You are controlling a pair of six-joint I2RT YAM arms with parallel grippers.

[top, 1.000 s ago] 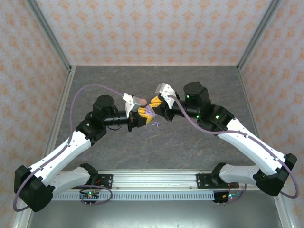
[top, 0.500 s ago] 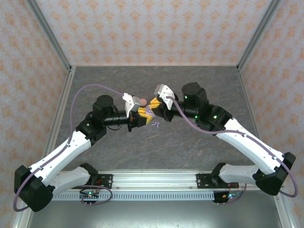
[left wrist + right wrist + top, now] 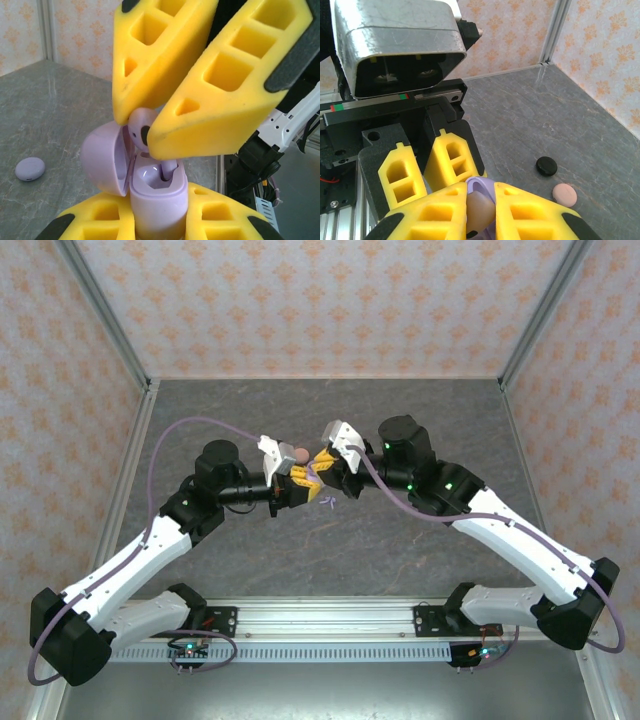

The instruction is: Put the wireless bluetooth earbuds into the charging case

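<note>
A glossy lilac case [image 3: 159, 192], its rounded lid [image 3: 102, 160] swung open to the left, is being held upright at the bottom centre of the left wrist view by the left claw [image 3: 157, 217]. The claw's yellow foam fingers [image 3: 100, 215] are being pressed against both sides of the case. Just above the open well, a smooth lilac earbud [image 3: 138, 124] is being pinched tight by the right claw [image 3: 480, 202]. At the lower right of the right wrist view, a flat black disc [image 3: 546, 165] and a pink disc [image 3: 565, 194] are being carried by the grey mottled bench [image 3: 520, 125]. A lilac disc [image 3: 30, 168] is being carried at the left edge of the left wrist view.
</note>
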